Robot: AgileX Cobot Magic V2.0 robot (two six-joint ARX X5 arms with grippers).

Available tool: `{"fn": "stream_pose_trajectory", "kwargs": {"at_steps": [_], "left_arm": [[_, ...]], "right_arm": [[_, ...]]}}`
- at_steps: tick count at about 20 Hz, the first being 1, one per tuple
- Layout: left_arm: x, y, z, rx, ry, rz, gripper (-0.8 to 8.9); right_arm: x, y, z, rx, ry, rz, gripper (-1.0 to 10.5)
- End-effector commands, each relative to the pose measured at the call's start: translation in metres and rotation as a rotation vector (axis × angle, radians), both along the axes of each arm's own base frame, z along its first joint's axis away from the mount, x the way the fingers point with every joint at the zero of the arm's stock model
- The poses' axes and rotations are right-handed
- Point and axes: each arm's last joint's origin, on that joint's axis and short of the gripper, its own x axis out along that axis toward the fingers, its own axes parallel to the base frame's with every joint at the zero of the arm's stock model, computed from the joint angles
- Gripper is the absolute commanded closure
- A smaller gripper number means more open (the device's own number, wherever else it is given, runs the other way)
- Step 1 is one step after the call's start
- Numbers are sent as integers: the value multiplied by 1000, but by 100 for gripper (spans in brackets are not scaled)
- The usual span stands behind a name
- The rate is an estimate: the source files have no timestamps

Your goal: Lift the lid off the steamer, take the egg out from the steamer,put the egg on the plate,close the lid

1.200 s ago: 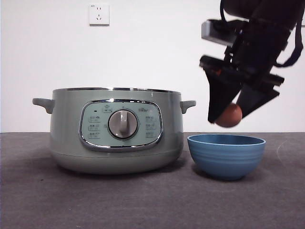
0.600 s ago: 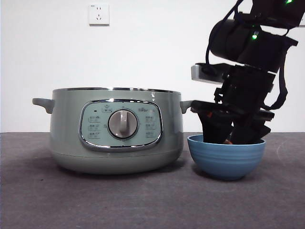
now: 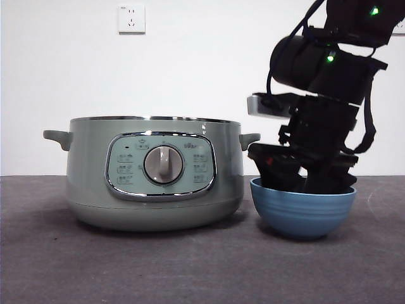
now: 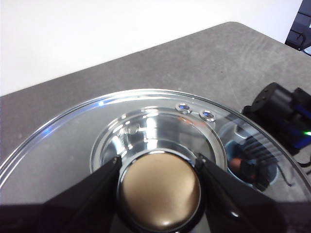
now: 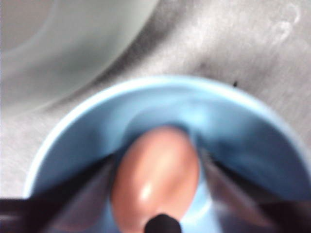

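Right end effector (image 3: 304, 183) is inside the plate (image 3: 301, 215), opening around the egg (image 5: 156, 177); left end effector (image 4: 158, 194) grips the lid (image 4: 73, 141) (by its knob).

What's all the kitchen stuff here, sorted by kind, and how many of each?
Steamer: 1
Lid, held by the left gripper: 1
Blue plate: 1
Egg, between the right gripper fingers, down inside the plate: 1
Total: 4
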Motion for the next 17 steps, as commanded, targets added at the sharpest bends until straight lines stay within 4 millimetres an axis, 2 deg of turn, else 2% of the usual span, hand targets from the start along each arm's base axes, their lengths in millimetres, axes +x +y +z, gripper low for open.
{"fn": "stream_pose_trajectory", "kwargs": {"at_steps": [1, 4, 6, 9, 12, 14, 17], "left_arm": [[14, -7, 5, -17, -52, -34, 821], [44, -22, -4, -15, -37, -54, 821], [67, -34, -12, -17, -28, -68, 821], [100, -50, -31, -8, 4, -80, 821], [127, -63, -53, 29, 24, -93, 821], [142, -71, -67, 40, 49, -94, 821], [157, -78, -83, 52, 74, -95, 821]], "right_arm": [[-4, 0, 10, 14, -19, 9, 380], [-12, -5, 49, 65, -118, 12, 380], [-25, -12, 80, 113, -211, 13, 380], [-54, -30, 131, 195, -381, 2, 380], [-89, -51, 172, 240, -565, -48, 380], [-112, -65, 193, 277, -669, -74, 380], [-139, -82, 211, 310, -785, -119, 380]]}}
